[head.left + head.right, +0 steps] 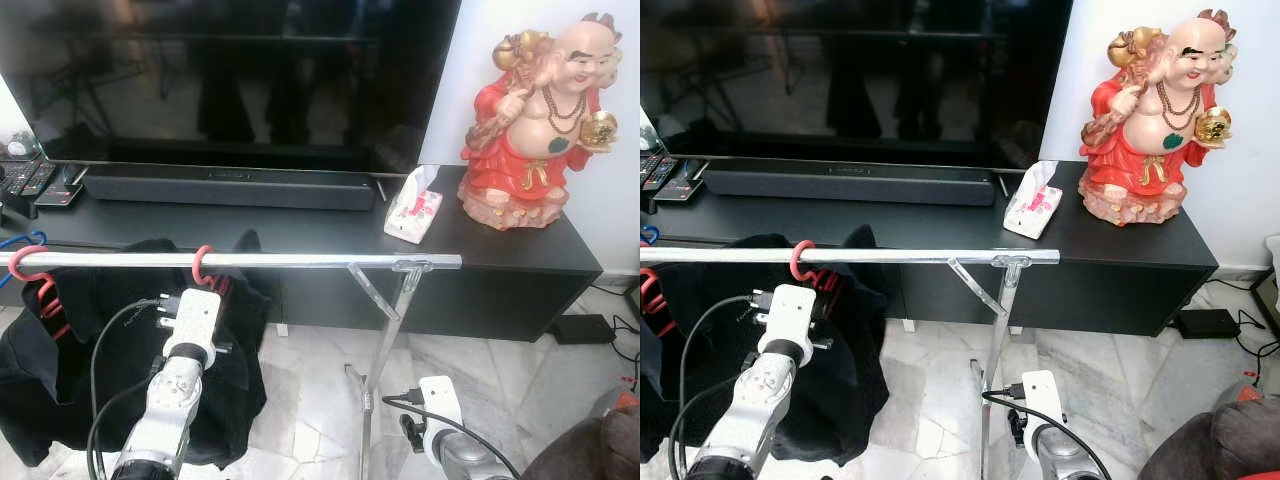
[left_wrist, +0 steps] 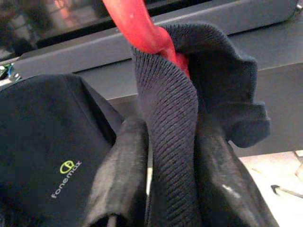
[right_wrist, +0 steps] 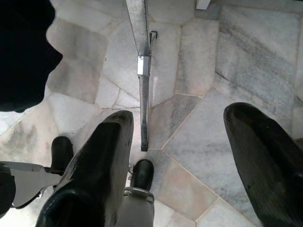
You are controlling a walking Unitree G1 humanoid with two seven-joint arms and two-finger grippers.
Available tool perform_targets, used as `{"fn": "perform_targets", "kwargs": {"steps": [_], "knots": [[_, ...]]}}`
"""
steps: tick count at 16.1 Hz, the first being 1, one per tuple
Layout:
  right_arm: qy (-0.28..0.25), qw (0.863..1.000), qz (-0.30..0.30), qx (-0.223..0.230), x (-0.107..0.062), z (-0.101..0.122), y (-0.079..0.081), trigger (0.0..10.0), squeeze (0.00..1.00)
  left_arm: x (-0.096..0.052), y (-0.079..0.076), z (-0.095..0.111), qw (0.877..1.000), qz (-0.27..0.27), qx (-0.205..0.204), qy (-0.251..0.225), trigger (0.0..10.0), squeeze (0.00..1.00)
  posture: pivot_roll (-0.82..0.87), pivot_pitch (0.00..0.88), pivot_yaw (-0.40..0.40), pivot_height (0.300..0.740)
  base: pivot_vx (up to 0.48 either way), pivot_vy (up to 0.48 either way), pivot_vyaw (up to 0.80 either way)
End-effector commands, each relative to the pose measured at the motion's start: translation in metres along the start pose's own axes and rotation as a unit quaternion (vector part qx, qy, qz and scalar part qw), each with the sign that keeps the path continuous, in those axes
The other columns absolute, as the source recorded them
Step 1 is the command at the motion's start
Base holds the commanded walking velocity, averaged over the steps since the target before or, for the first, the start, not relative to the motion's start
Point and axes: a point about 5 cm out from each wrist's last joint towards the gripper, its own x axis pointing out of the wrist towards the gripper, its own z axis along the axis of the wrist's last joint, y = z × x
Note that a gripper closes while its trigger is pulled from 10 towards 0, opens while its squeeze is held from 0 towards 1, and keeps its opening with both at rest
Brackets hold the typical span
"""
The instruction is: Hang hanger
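1. Left claw (image 2: 156, 189) raised just under the silver rail (image 1: 280, 260), black fingers (image 2: 118, 175) closed on the ribbed collar of the black garment (image 2: 42, 151), right below the neck of the red hanger (image 1: 203, 268).
2. Red hanger's hook already curled over the rail, near the rail's left part; garment draped beneath it, in front of the dark TV table (image 1: 520, 262).
3. Right claw (image 3: 180, 151) held low beside the rack's upright post (image 1: 385, 345), fingers spread wide with nothing between them, pointed down at the marble floor (image 3: 265, 61) and the rack's foot bar (image 3: 143, 104).
4. Further along the rail's left end, a second red hook (image 1: 22, 262) with a blue one (image 1: 25, 240) close by.
5. Step in hand, judging by the hook's seat: final placement, with release not yet done.
6. Next move likely calls for opening the left claw gently and drawing straight back and down, without dragging the collar or lifting the hook off the rail.
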Motion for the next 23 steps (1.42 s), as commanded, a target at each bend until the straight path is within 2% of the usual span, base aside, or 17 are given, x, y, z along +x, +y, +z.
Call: {"fn": "perform_targets", "kwargs": {"steps": [1, 9, 18, 19, 20, 21, 23], "knots": [[-0.002, 1.0, 0.0, -0.006, 0.0, 0.003, 0.001, 10.0, 0.0, -0.001, 0.0, 0.005, 1.0, -0.004, -0.001, -0.019, 10.0, 1.0, -0.07, 0.0, -0.029, 0.74, 0.0, 0.0, 0.0], [-0.004, 1.0, 0.0, -0.006, 0.0, 0.002, 0.0, 10.0, 0.0, -0.015, 0.003, 0.007, 0.999, -0.005, 0.004, -0.047, 10.0, 1.0, -0.08, 0.0, -0.026, 0.74, 0.0, 0.0, 0.0], [-0.005, 1.0, 0.001, -0.007, 0.0, 0.003, 0.0, 10.0, 0.0, -0.046, 0.009, 0.017, 0.995, -0.001, -0.004, -0.1, 10.0, 1.0, -0.07, 0.0, -0.025, 0.74, 0.0, 0.0, 0.0], [-0.006, 1.0, 0.002, -0.007, 0.0, 0.004, 0.0, 10.0, 0.0, -0.049, 0.009, 0.018, 0.995, 0.0, -0.005, -0.102, 10.0, 0.67, -0.07, 0.0, -0.025, 0.74, 0.0, 0.0, 0.0], [-0.006, 1.0, 0.002, -0.008, 0.001, 0.004, 0.001, 10.0, 0.0, -0.051, 0.008, 0.018, 0.995, 0.0, -0.008, -0.101, 10.0, 0.05, -0.07, 0.0, -0.025, 0.74, 0.0, 0.0, 0.0], [-0.006, 1.0, 0.003, -0.008, 0.001, 0.005, 0.002, 10.0, 0.0, -0.053, 0.006, 0.014, 0.995, -0.001, -0.006, -0.095, 10.0, 0.0, -0.07, 0.0, -0.025, 0.74, 0.0, 0.0, 0.0], [-0.006, 1.0, 0.004, -0.008, 0.001, 0.006, 0.003, 10.0, 0.0, -0.053, 0.003, 0.012, 0.996, -0.008, 0.0, -0.086, 10.0, 0.0, -0.07, 0.0, -0.025, 0.74, 0.0, 0.0, 0.0]]}}
